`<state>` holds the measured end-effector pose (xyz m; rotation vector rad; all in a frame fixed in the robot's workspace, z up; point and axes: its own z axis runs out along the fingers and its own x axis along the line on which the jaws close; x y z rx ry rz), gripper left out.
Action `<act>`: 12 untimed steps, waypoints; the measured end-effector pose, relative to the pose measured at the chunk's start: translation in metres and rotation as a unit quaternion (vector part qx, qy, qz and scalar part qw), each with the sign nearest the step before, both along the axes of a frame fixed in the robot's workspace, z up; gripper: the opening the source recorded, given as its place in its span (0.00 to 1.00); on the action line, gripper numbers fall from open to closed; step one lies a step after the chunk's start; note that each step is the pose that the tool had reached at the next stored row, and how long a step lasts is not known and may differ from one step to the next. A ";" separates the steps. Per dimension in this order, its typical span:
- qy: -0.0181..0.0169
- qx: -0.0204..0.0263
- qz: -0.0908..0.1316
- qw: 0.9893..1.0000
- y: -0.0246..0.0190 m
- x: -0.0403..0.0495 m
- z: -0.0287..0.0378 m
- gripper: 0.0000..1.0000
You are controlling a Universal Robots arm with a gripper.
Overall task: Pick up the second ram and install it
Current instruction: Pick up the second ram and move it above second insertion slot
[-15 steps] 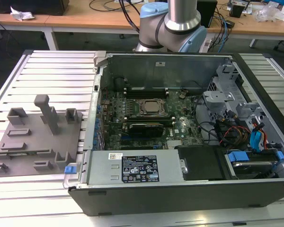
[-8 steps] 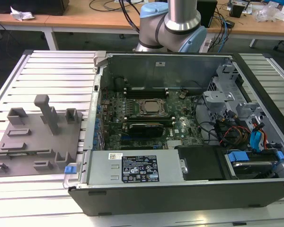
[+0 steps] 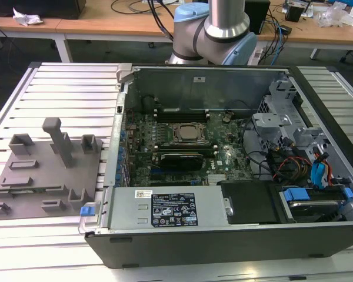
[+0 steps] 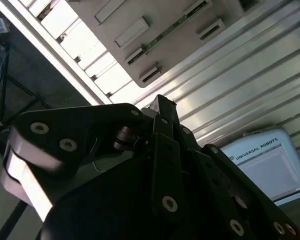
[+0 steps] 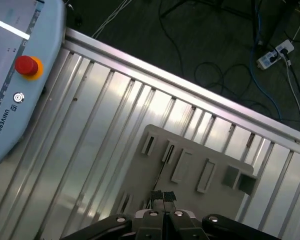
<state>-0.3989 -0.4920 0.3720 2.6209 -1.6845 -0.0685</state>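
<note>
One green stick, the second ram, is all I can count of its kind from where I stand: in the second wrist view it stands on its long edge in slotted holders on the grey tray, with a row of slotted blocks between it and the tray's nearer long edge. That single tray sits on the slatted metal counter towards the edge at the exterior view's left, just beside the one open computer case. The one arm rises from behind the case at the counter's far edge, and its end effector is out of the exterior view, off to the side of the tray, well apart from it. In the first wrist view the fingertips look clenched together with nothing between them. So I judge the task barely begun: the stick has not been lifted, and both the grasp and the seating in the motherboard are left to do. I cannot tell from the exterior view whether any memory slot beside the processor is already filled. One teach pendant with a red button rests at a counter edge near the tray, so the count stands at one of each thing.
</note>
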 end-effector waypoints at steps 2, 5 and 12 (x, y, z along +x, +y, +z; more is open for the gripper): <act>0.000 0.000 0.009 1.000 0.0000 0.0000 0.0000 0.11; 0.000 0.000 -0.004 1.000 0.0001 0.0000 -0.0001 0.11; 0.000 0.000 -0.097 0.995 0.0000 0.0000 -0.0006 0.11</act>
